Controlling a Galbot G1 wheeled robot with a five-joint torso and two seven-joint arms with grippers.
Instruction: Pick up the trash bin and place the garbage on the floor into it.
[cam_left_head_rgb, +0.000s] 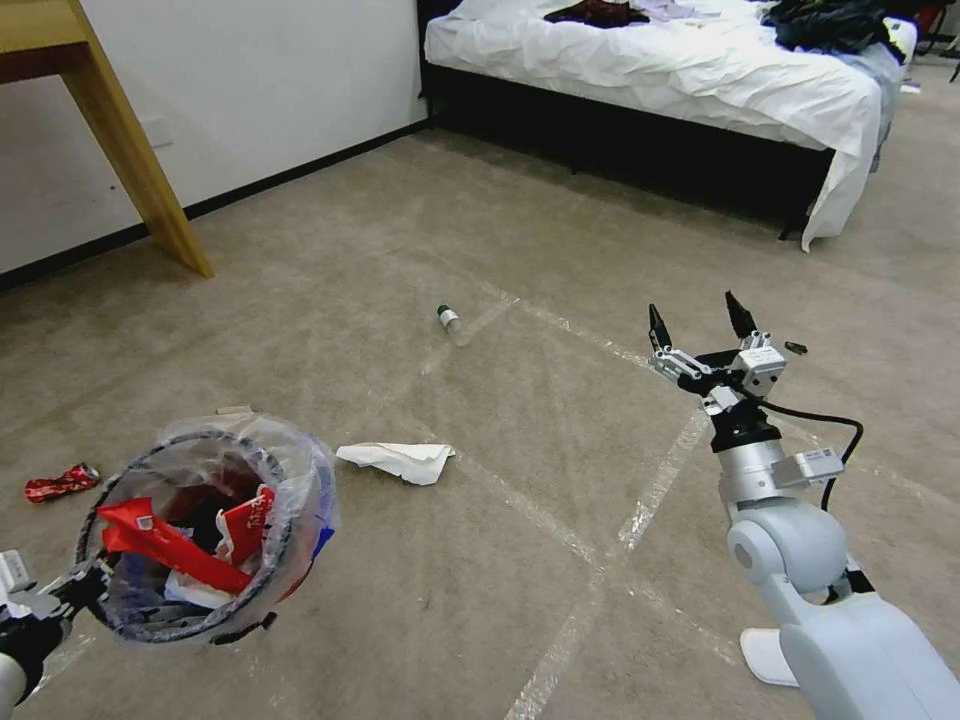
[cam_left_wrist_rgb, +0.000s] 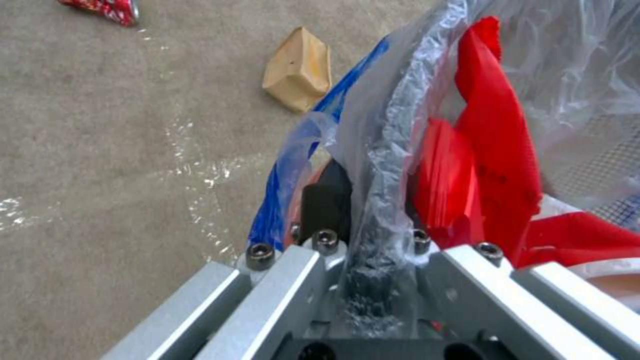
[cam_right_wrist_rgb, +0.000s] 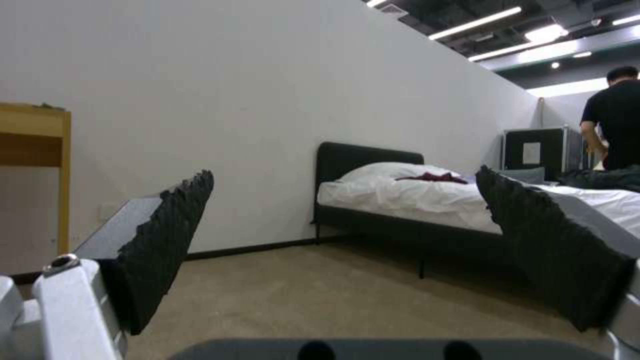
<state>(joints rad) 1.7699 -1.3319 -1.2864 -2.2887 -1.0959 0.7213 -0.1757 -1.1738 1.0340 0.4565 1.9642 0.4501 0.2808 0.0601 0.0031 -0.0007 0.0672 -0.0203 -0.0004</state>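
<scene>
The trash bin (cam_left_head_rgb: 292, 520), mesh-sided with a clear blue-printed liner, hangs tilted at my lower left above the floor (cam_left_head_rgb: 520, 400). My left gripper (cam_left_head_rgb: 72, 590) is shut on its rim (cam_left_wrist_rgb: 383, 150), one finger inside and one outside. Red wrappers (cam_left_wrist_rgb: 493, 140) lie inside it. Garbage on the carpet: a white tissue (cam_left_head_rgb: 398, 460) just right of the bin, a small bottle (cam_left_head_rgb: 450, 322) farther ahead, a crushed red can (cam_left_head_rgb: 62, 483) to the bin's left, and a tan packet (cam_left_wrist_rgb: 299, 70) behind the bin. My right gripper (cam_left_head_rgb: 700, 325) is raised at the right, open and holding nothing.
A bed (cam_left_head_rgb: 700, 90) with white sheets stands at the far right, and a wooden table leg (cam_left_head_rgb: 130, 140) at the far left by the wall. Pale tape lines cross the carpet. A small dark scrap (cam_left_head_rgb: 795, 348) lies near the right gripper.
</scene>
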